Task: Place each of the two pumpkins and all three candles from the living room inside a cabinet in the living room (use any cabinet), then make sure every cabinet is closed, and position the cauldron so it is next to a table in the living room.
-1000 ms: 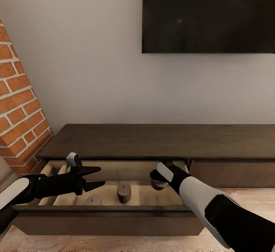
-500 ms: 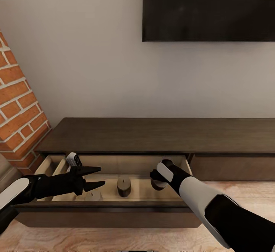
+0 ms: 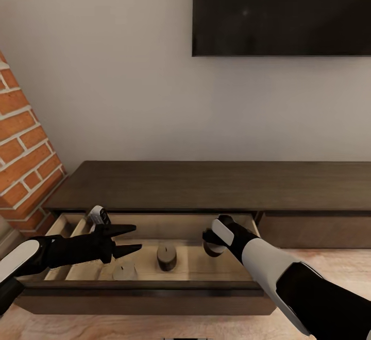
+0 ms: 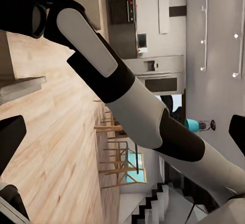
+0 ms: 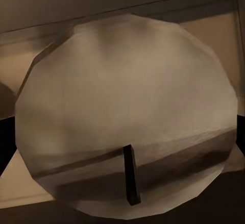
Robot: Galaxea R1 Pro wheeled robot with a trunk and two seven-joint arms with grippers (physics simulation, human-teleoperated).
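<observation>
Cabinet (image 3: 216, 185), long and dark brown, runs across the middle of the head view under a black wall screen (image 3: 282, 11); against half a second ago it sits a little lower in the frame and more of the brick wall (image 3: 23, 159) at the left edge has slid out of the picture, so the camera has shifted rather than the furniture. Its left drawer (image 3: 154, 265) stands pulled out toward the lower centre of the frame, as before. The left arm reaches in from the lower left, and the left gripper (image 3: 133, 239) hangs over the drawer's left part with its two dark fingers spread and nothing between them, unchanged. The right arm comes in from the lower right, and the right gripper (image 3: 212, 242) is pinching a candle (image 3: 210, 249) low inside the drawer's right part; the fingers themselves are hidden behind the wrist, and in the right wrist view the candle's pale round top and dark wick (image 5: 130, 175) crowd the frame, with the fingers only as dark slivers at its edges. Two more candles stand on the drawer floor: one upright at the centre (image 3: 166, 256), one nearer the front lip below the left gripper (image 3: 124, 271). Between the centre candle and the held one lies bare drawer floor.
</observation>
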